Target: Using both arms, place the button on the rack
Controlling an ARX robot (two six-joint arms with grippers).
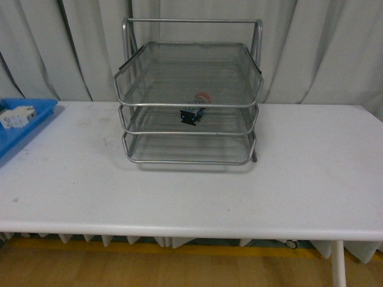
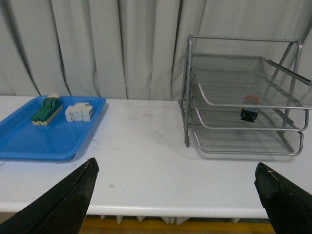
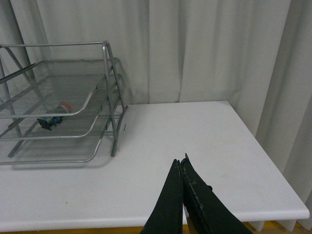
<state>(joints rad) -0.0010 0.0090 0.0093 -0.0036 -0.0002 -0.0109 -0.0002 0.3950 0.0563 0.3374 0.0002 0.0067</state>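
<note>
The silver three-tier wire rack (image 1: 188, 133) stands at the back middle of the white table. The button (image 1: 194, 110), red cap on a black-and-blue body, lies on its side on the middle shelf near the front rail; it also shows as the button (image 2: 250, 108) and the button (image 3: 52, 118). My left gripper (image 2: 178, 170) is open over the table's near edge, far from the rack (image 2: 243, 102), with nothing between its fingers. My right gripper (image 3: 181, 161) is shut and empty, above the table to the right of the rack (image 3: 58, 107). Neither arm appears in the front view.
A flat blue tray (image 2: 29, 141) lies at the table's left end, holding a green-topped beige block (image 2: 47, 110) and a white block (image 2: 79, 112). Grey curtains hang behind. The table's right edge (image 3: 273, 165) is close to my right gripper.
</note>
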